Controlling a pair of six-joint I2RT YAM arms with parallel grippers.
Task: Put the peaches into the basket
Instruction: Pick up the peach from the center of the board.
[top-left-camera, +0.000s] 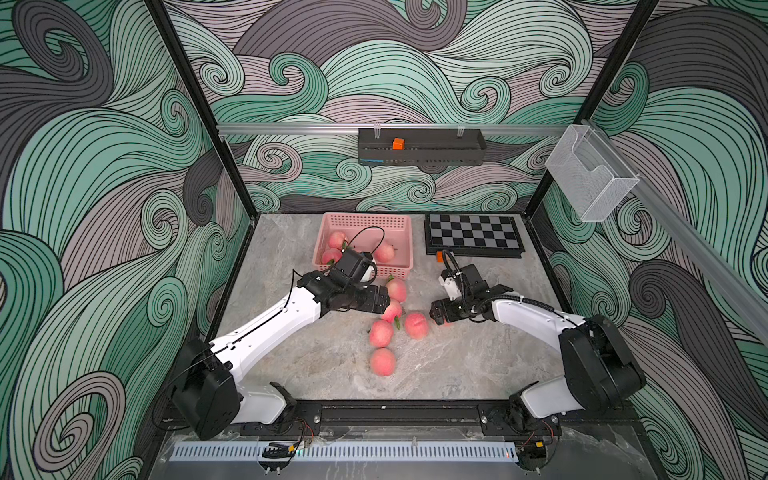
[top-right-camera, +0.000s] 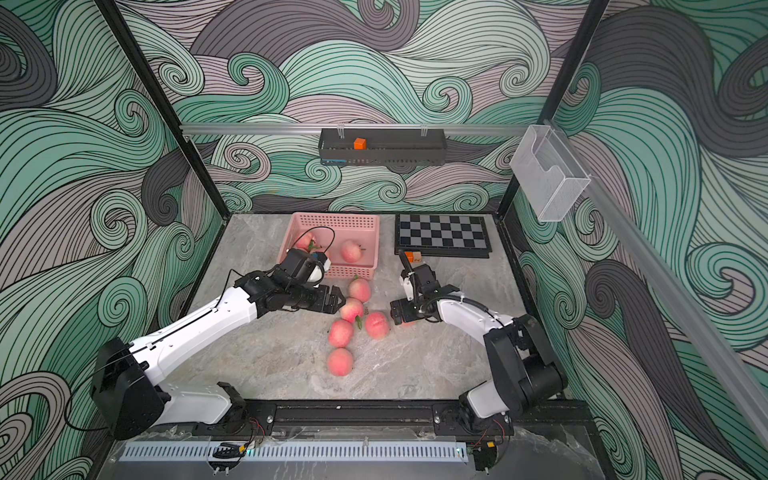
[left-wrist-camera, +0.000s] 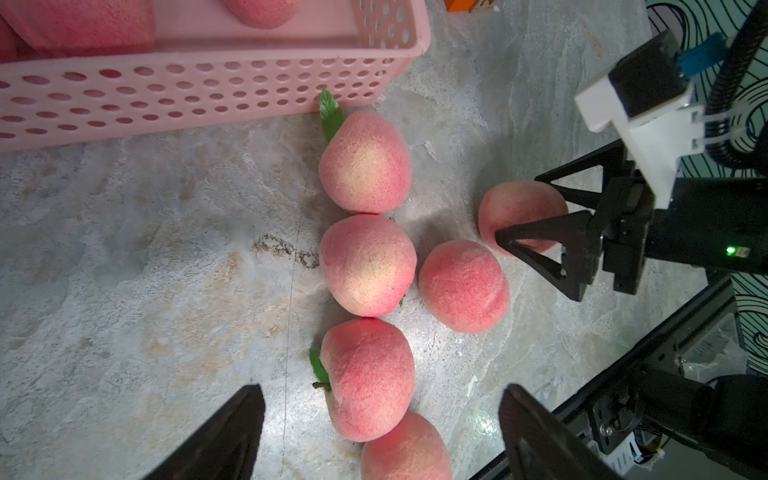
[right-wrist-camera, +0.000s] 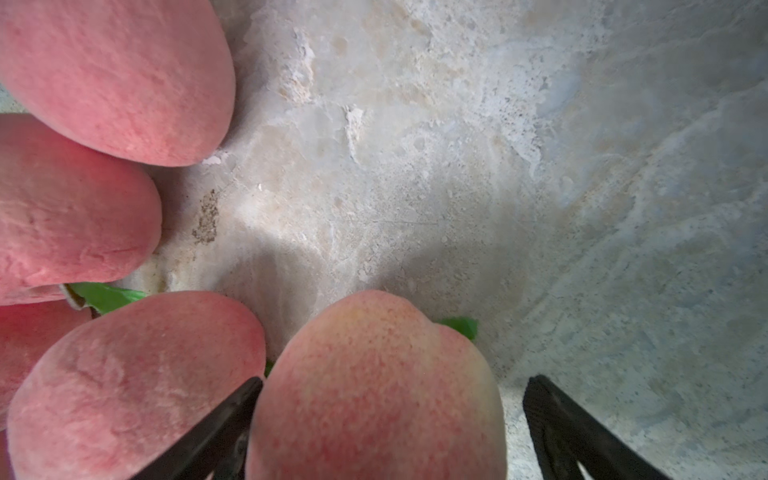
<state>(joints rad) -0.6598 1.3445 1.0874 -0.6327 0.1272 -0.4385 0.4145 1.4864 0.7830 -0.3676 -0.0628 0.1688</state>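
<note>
The pink basket stands at the back of the table, and three peaches lie in it. Several more peaches are clustered on the table in front of it. My left gripper hovers open over the cluster's near-basket end, holding nothing. To the right, my right gripper is low and open, its jaws astride one peach. One finger touches that peach and the other stands clear of it.
A folded chessboard lies at the back right with a small orange cube in front of it. On the back wall hangs a black tray holding an orange cube. A clear holder is mounted on the right rail.
</note>
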